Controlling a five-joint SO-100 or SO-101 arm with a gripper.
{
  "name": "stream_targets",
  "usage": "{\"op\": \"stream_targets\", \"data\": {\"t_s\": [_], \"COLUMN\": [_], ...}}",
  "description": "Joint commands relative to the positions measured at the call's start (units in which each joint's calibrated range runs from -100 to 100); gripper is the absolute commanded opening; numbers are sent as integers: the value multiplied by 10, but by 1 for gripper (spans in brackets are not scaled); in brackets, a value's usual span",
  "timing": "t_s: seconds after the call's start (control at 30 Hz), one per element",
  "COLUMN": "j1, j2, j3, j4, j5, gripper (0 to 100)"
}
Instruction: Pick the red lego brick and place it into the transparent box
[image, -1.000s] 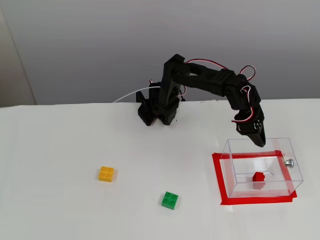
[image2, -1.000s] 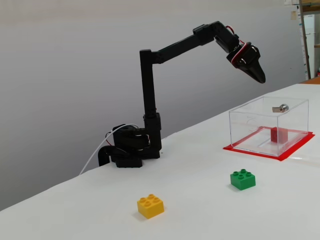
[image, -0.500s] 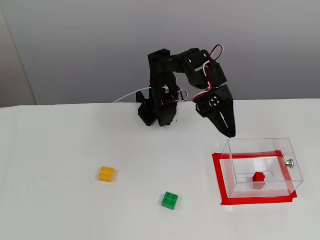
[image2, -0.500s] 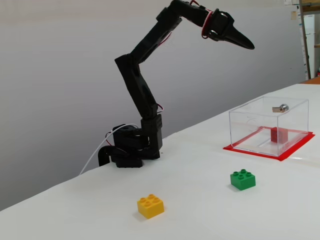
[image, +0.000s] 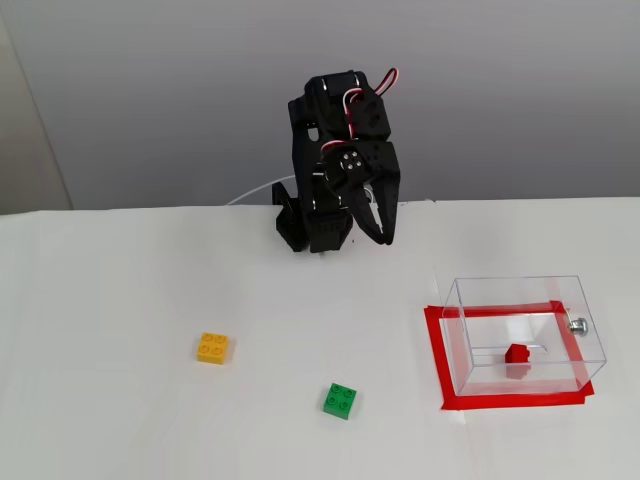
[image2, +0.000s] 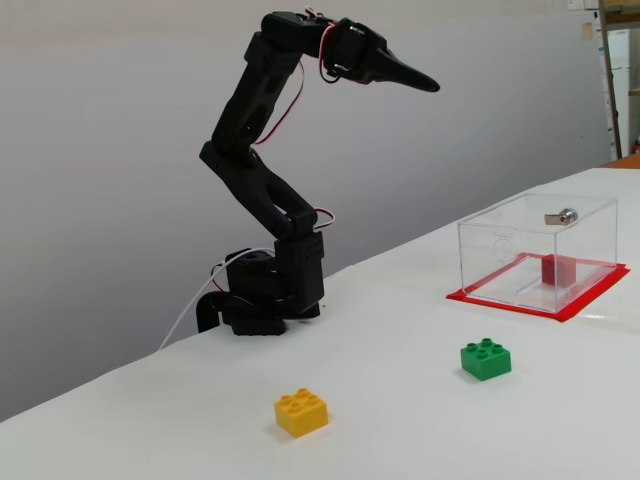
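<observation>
One arm (image2: 255, 170) folded high over its base, fingers (image2: 425, 84) pointing outward, empty

The arm is folded high over its base, the tool (image2: 428, 85) apparently closed, empty.

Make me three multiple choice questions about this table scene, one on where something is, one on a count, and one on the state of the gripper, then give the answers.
1. Where is the red lego brick?
A. Inside the transparent box
B. Beside the yellow brick
C. Between the gripper's fingers

2. How many bricks lie on the table outside the box?
A. One
B. Two
C. Three

3. What is the gripper holding?
A. The green brick
B. The box's silver knob
C. Nothing

Answers:
1 A: both fixed views show the red brick on the box floor, behind the clear walls.
2 B: only the yellow and green bricks sit on the bare table.
3 C: it hangs in the air near the arm's base, with nothing between its fingers.
</observation>
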Motion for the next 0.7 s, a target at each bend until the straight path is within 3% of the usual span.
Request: {"op": "stream_targets", "data": {"t_s": [0.0,0.67], "j1": [26,80], "j2": [-65,-403], "j3": [50,407], "j4": [-7,-52], "j5": [1,2], "gripper": [2,2]}}
